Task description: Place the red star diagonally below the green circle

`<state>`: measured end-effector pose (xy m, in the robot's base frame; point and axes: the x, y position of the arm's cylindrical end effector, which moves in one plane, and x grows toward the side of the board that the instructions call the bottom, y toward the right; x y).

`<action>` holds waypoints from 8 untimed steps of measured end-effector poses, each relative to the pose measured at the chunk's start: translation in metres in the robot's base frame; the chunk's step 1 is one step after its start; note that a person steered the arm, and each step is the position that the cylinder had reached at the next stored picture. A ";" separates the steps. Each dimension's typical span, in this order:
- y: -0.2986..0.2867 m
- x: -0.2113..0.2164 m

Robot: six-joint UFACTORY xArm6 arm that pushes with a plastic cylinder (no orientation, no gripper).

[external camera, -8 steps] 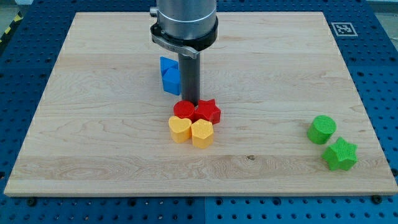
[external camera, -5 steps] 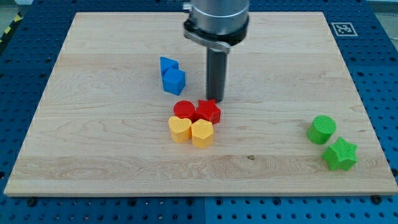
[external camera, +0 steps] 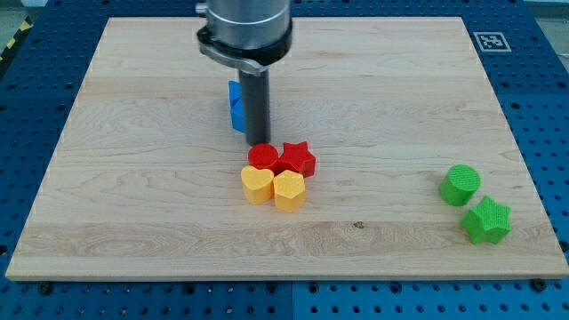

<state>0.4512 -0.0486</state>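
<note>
The red star (external camera: 299, 158) lies near the board's middle, touching a red circle (external camera: 263, 157) on its left. The green circle (external camera: 460, 185) sits far off at the view's right, with a green star (external camera: 485, 220) just below and to its right. My tip (external camera: 258, 143) stands just above the red circle's top edge, up and to the left of the red star, apart from the star. The rod hides part of the blue blocks behind it.
A yellow heart (external camera: 257, 185) and a yellow hexagon (external camera: 289, 189) sit directly below the red pair, touching them. Two blue blocks (external camera: 236, 107) stand above the cluster, mostly behind the rod. A printed marker (external camera: 489, 41) is at the board's top right corner.
My tip swung right to above the red star, then back left to above the red circle. No block has visibly moved.
</note>
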 end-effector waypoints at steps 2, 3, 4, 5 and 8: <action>-0.013 0.051; -0.013 0.051; -0.007 0.040; 0.020 0.024; 0.049 0.037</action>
<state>0.4883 0.0000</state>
